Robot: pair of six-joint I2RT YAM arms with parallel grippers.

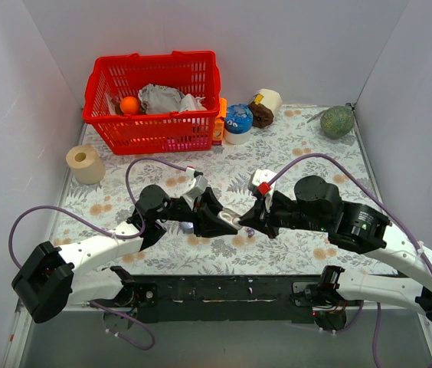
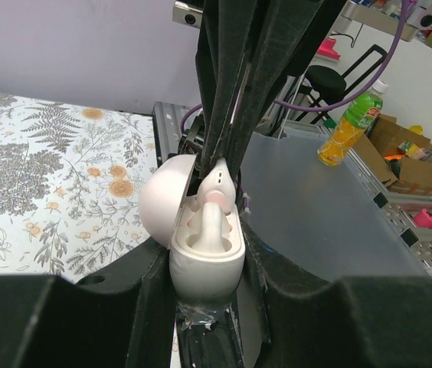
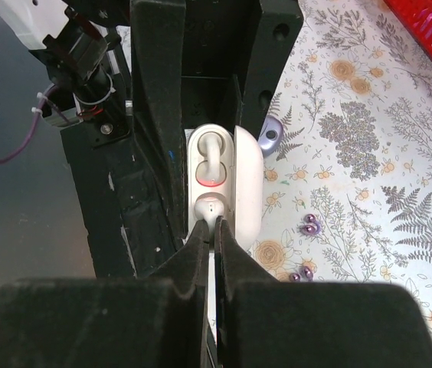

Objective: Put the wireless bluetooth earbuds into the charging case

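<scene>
The charging case [image 2: 207,264] is a pale rounded shell, upright with its lid [image 2: 166,201] swung open to the back. My left gripper [image 2: 208,261] is shut on its lower body. One white earbud [image 2: 207,226] lies seated in a socket. My right gripper [image 3: 216,230] is shut on a second white earbud [image 3: 212,205], which sits at the mouth of the near socket of the case [image 3: 247,184]. From above, the two grippers [image 1: 220,221] [image 1: 248,226] meet tip to tip at the case [image 1: 232,221] near the front middle of the table.
Tiny shiny purple beads [image 3: 310,224] [image 3: 302,274] lie on the flowered cloth right of the case, with a small lavender piece [image 3: 271,136] farther off. A red basket [image 1: 155,100], paper roll [image 1: 86,163], blue cup [image 1: 238,123] and green ball [image 1: 337,121] stand at the back.
</scene>
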